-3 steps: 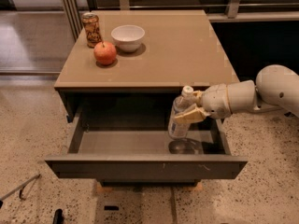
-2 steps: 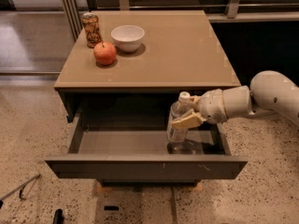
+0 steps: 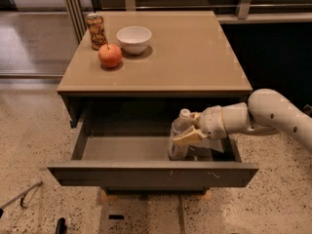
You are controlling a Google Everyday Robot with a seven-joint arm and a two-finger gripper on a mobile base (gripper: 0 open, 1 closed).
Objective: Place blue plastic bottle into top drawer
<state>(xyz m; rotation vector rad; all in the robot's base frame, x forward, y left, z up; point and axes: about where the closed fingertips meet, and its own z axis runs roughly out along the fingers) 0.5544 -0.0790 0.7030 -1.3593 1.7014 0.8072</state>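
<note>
The top drawer (image 3: 146, 173) is pulled open below the cabinet top. The blue plastic bottle (image 3: 178, 139), clear with a white cap, stands upright inside the drawer at its right side, its base on or near the drawer floor. My gripper (image 3: 191, 130) comes in from the right on a white arm and is shut on the bottle's upper half, one tan finger (image 3: 189, 136) lying across its front.
On the cabinet top (image 3: 195, 57) stand a brown patterned can (image 3: 96, 30), a red apple (image 3: 110, 55) and a white bowl (image 3: 134, 38), all at the back left. A dark cable lies on the speckled floor at the lower left.
My gripper has moved the bottle a little to the left and lower into the drawer. The grip on the bottle is unchanged.
</note>
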